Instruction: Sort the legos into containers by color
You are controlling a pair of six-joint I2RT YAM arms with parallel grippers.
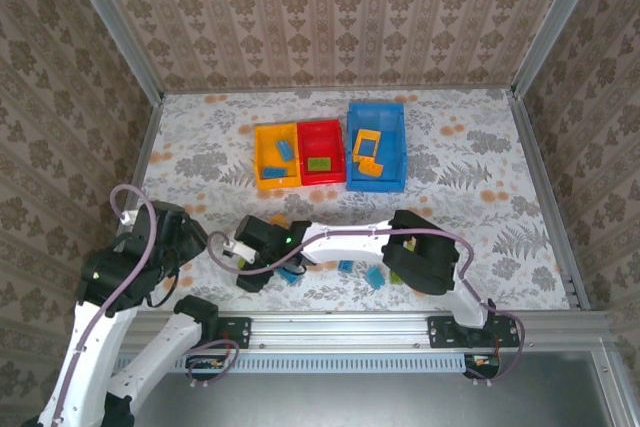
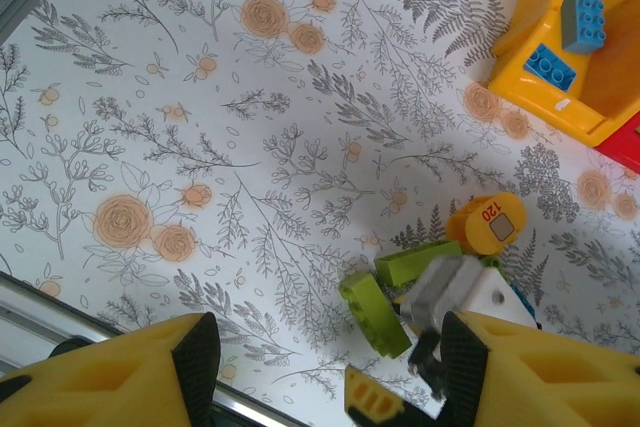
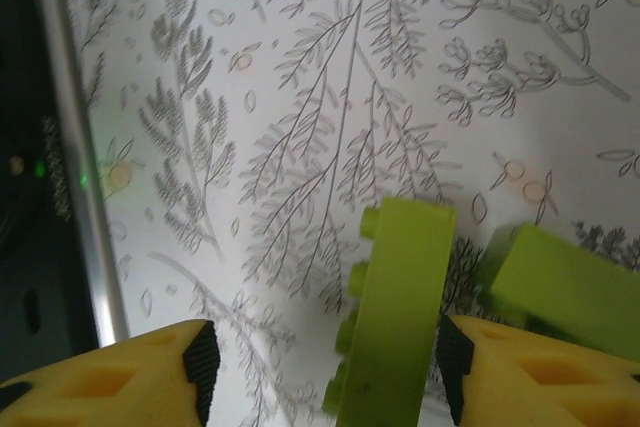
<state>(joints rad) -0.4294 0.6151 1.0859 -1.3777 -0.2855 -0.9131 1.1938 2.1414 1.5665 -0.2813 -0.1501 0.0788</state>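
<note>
A few legos (image 1: pixel 285 149) sit in the containers (image 1: pixel 321 179), more lie loose, my right gripper (image 3: pixel 322 362) stands apart around a green brick (image 3: pixel 395 317), not yet clamped, and my left gripper (image 2: pixel 330 367) gapes empty.

The tabletop (image 1: pixel 200 147) has a white cover printed with grey leaves and orange flowers. Toward its far middle three bins stand in a row: a yellow bin (image 1: pixel 259 157), a red bin (image 1: pixel 322 135) against it, and a larger blue bin (image 1: pixel 390 127) just beside that. Near the front edge lie a few loose blue bricks (image 1: pixel 375 278). Two green bricks (image 2: pixel 373 312) sit close together, one turned on its side.
</note>
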